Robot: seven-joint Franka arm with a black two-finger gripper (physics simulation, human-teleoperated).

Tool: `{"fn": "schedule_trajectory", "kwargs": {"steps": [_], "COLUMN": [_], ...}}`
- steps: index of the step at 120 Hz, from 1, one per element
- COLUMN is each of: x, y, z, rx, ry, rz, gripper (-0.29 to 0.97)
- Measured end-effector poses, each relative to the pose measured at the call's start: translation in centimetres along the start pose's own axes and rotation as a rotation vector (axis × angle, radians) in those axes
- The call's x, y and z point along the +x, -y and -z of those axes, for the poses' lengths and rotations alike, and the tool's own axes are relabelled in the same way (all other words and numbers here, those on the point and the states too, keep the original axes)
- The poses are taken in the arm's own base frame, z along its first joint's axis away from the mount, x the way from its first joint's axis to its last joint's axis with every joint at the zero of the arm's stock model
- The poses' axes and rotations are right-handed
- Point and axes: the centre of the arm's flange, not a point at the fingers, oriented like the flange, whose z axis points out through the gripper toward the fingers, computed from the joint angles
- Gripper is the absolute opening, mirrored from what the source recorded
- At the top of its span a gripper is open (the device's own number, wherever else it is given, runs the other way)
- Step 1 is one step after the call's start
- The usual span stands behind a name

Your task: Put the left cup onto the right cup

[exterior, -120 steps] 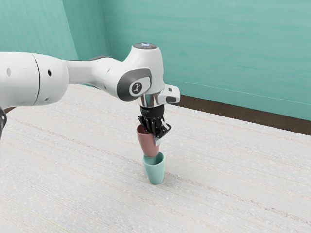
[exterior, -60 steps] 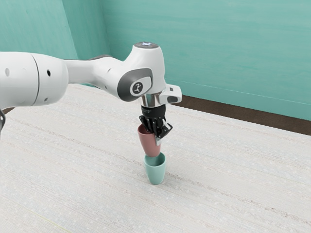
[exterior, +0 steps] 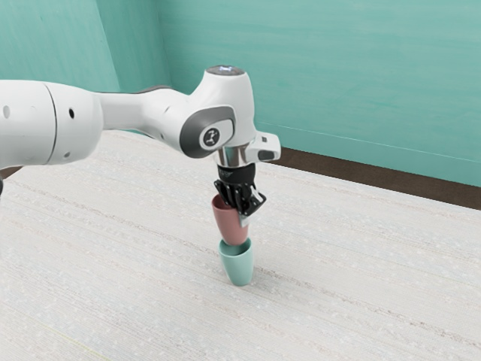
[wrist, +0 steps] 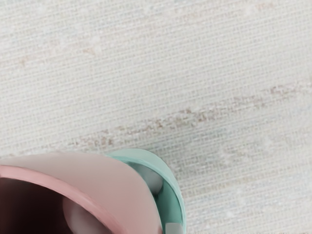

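Observation:
A pink cup (exterior: 228,222) hangs tilted in my gripper (exterior: 242,207), whose black fingers are shut on its rim. Its base dips into the mouth of a teal cup (exterior: 239,265) that stands upright on the table. In the wrist view the pink cup (wrist: 83,180) is large and close under my hand, with the teal cup's rim (wrist: 173,187) curving out from behind it.
The pale woven tabletop (exterior: 361,286) stretches wide around the two cups. Teal walls (exterior: 338,68) with a dark baseboard (exterior: 376,174) close off the far side.
My hand has shifted slightly toward the exterior view's left with the pink cup, and the teal cup under it has shifted that way too.

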Motion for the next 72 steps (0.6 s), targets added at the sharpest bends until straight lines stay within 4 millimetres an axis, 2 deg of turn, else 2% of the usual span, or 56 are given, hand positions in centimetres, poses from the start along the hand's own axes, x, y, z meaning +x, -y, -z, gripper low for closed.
{"fn": "schedule_trajectory", "kwargs": {"steps": [53,57,72], "x": [-0.1,-0.1,-0.1], "y": [-0.9,-0.8,-1.2], "z": [-0.1,-0.1,-0.1], "rx": [-0.002,-0.002,-0.004], "ry": [0.002,0.002,0.002], "rz": [-0.007,-0.006,-0.010], "gripper": [-0.09,-0.07,0.21]}}
